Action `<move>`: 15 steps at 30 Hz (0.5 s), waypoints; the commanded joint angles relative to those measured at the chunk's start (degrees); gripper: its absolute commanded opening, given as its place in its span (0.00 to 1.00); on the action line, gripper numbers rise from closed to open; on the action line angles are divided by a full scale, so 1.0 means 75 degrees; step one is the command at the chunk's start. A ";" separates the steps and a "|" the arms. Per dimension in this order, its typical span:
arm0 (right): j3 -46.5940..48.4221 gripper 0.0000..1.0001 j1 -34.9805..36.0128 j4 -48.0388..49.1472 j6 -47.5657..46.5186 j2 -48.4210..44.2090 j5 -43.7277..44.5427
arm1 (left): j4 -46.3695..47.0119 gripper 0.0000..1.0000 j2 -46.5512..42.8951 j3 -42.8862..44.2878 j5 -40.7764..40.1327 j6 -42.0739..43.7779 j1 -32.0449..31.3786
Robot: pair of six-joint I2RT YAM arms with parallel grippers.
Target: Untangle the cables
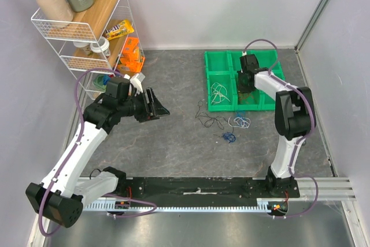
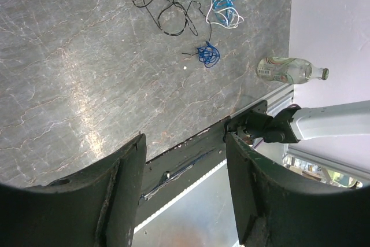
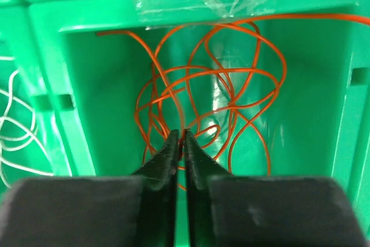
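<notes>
My right gripper [image 3: 182, 134] is shut, pinching a strand of the orange cable [image 3: 214, 85], whose loopy bunch lies inside a compartment of the green bin [image 3: 324, 85]. A white cable [image 1: 219, 93] lies in the neighbouring compartment. On the table in front of the bin lie a black cable [image 2: 167, 13], a white and light-blue cable [image 2: 224, 14] and a small blue cable [image 2: 207, 54]. My left gripper [image 1: 155, 105] hangs open and holds nothing, above the table to the left of the cables; its jaws stand wide apart in the left wrist view [image 2: 185, 143].
A white wire shelf [image 1: 81, 21] with bottles and snack packs stands at the back left, an orange object [image 1: 132, 53] beside it. A clear bottle [image 2: 289, 69] is on the table near its right edge. The black mounting rail [image 1: 196, 192] runs along the near edge.
</notes>
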 commanded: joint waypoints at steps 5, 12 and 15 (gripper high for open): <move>0.1837 0.63 0.0173 -0.2365 -0.0462 -0.0668 0.1225 | 0.0226 0.67 -0.0133 -0.0128 0.0219 -0.0268 0.0039; -0.0349 0.76 0.0980 -0.2990 -0.0169 -0.3129 0.1100 | 0.0975 0.70 0.0277 -0.0491 0.0512 -0.0490 -0.0019; -0.1779 0.77 0.1496 -0.2335 0.0205 -0.3798 -0.0164 | 0.1268 0.71 0.0523 -0.0597 0.0547 -0.0526 -0.0194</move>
